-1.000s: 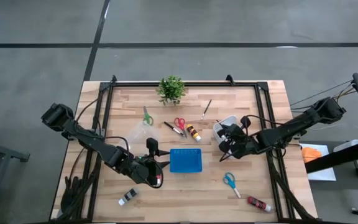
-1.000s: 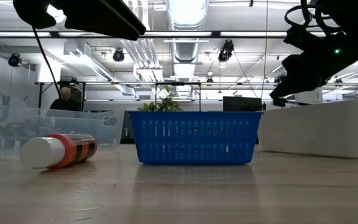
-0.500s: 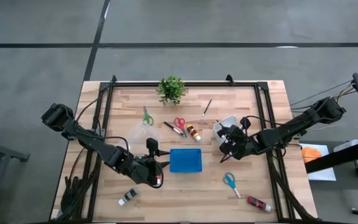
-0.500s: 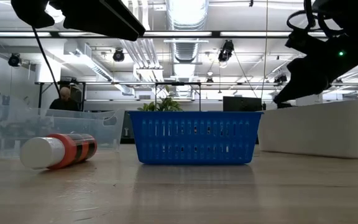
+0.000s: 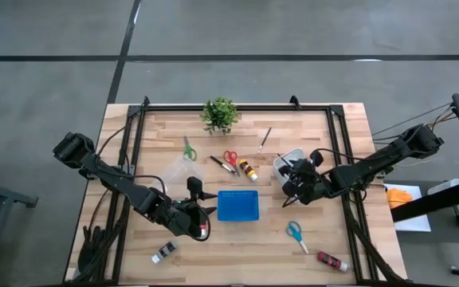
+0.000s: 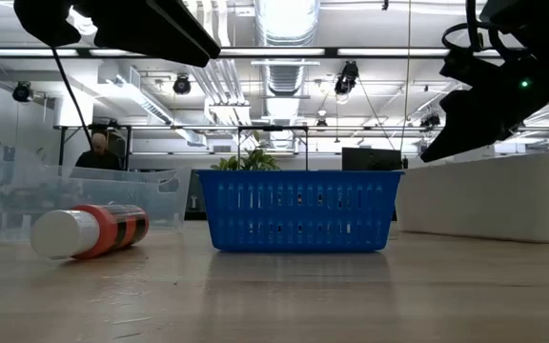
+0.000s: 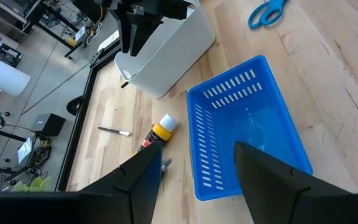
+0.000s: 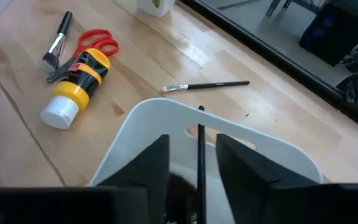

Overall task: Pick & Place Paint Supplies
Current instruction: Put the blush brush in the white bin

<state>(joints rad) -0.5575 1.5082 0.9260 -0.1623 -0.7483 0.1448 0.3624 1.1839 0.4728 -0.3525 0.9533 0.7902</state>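
The right jaws hang over the white bin with a thin brush standing straight up between them, its end inside the bin; they are a little apart, and I cannot tell if they grip it. The left jaws wait partly open and hold nothing, above the counter beside the blue basket. Another brush, red scissors and a yellow bottle lie near the bin.

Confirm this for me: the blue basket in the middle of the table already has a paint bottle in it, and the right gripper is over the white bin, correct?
Not quite. The left wrist view shows the blue basket empty. The right gripper is indeed over the white bin.
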